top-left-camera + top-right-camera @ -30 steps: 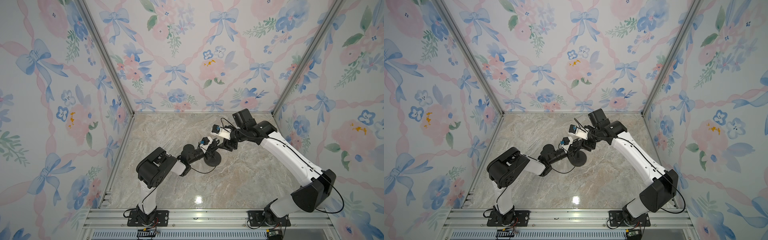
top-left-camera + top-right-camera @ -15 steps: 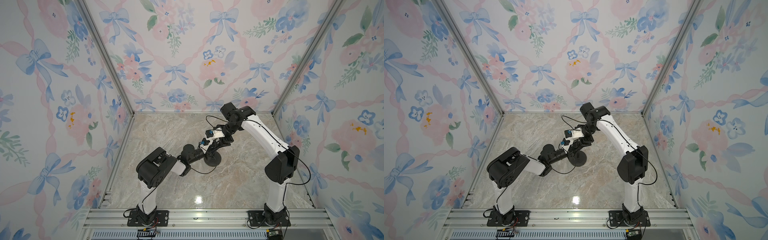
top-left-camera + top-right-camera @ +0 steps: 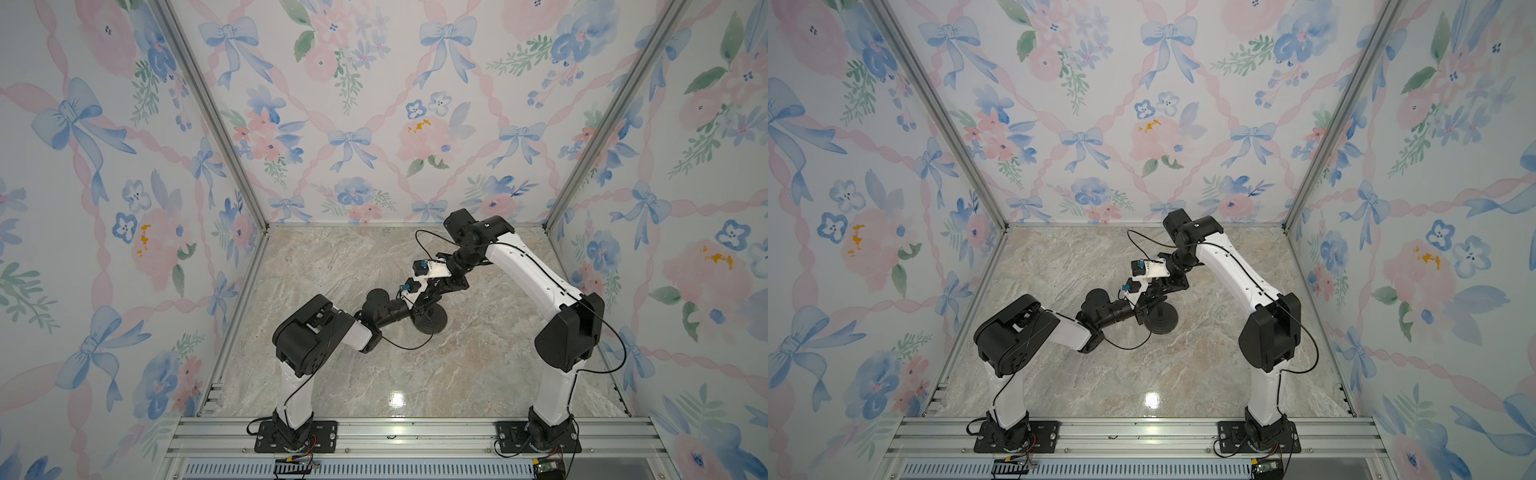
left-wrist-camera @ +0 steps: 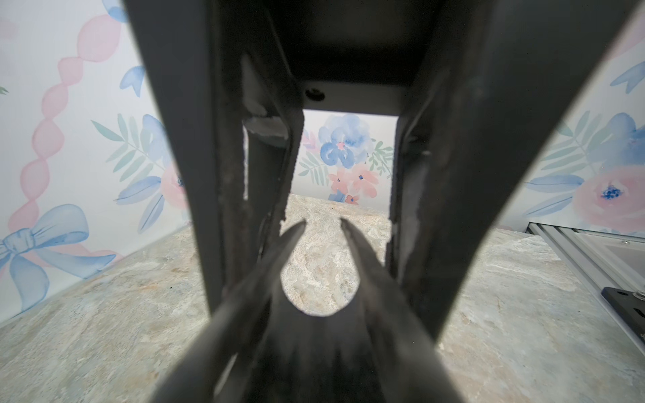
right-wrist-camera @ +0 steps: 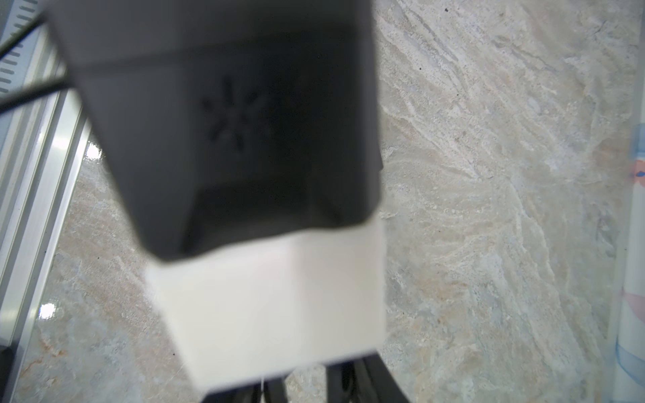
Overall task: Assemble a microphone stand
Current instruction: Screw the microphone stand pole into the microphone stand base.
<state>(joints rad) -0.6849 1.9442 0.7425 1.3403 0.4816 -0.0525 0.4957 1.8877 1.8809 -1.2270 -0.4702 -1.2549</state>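
The left gripper (image 3: 417, 305) is reaching out sideways above the middle of the table, its claw pinching together on the rod of the microphone stand (image 3: 432, 322), which is standing upright on its disc base mid-way across the marble table (image 3: 332, 270). At the right, the right gripper (image 3: 435, 292) is gripping the clip head (image 4: 363, 265), claw closed on it.

No legible text, label, brand or number in both top views or either wrist view, only a faint star-shaped embossed mark (image 5: 228, 117), too blurred to read, on a dark housing (image 5: 139, 146) in the right wrist view
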